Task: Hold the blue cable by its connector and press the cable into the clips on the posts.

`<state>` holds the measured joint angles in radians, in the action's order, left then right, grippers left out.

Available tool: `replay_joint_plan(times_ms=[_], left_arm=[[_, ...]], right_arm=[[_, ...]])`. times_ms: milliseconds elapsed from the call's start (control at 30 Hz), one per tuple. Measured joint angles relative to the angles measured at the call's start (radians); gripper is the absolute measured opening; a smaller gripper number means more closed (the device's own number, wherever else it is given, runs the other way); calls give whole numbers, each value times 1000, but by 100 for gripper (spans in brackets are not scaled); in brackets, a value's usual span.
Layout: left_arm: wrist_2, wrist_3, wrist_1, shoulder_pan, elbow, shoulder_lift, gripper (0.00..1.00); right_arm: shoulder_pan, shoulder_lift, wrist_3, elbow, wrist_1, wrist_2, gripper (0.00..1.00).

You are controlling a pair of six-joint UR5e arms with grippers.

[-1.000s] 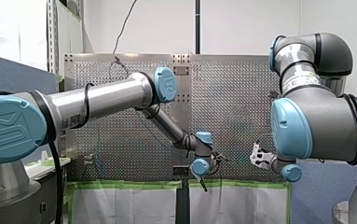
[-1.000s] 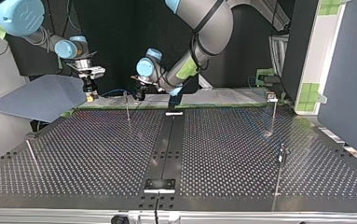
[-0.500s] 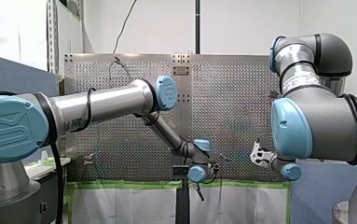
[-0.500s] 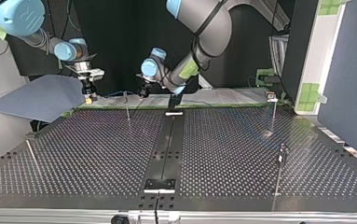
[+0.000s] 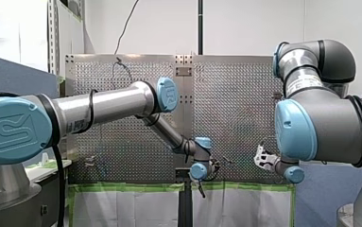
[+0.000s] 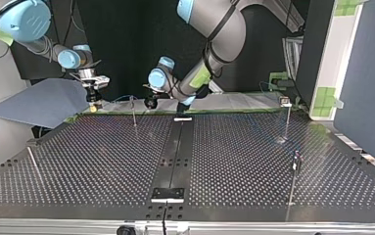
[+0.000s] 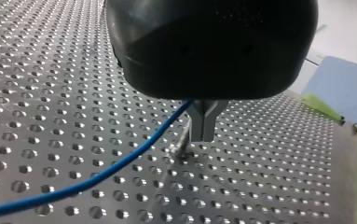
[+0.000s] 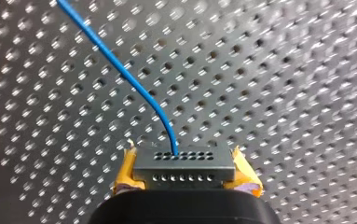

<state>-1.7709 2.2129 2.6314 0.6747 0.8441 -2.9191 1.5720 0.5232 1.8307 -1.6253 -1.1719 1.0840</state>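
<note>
Rising, my left claw is pinching the blue cable, the post at its top-view nine o'clock; my right claw is clamping the connector.

Left wrist view: the blue cable runs off the picture's edge, its upper end lost behind the left hand's black housing. The right hand's body hides the connector's base. In the top view the clips on the posts are too small to read.
</note>
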Motion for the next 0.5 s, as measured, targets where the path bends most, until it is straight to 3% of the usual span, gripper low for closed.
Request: replay_joint_plan(times_ms=[167,500], left_arm=[[-1,0,21,-9,-32,0,0],[-2,0,35,-32,-45,0,0]], right_arm=[[-5,-17,-1,44,42,22,0],[-8,-20,6,116,99,26,0]])
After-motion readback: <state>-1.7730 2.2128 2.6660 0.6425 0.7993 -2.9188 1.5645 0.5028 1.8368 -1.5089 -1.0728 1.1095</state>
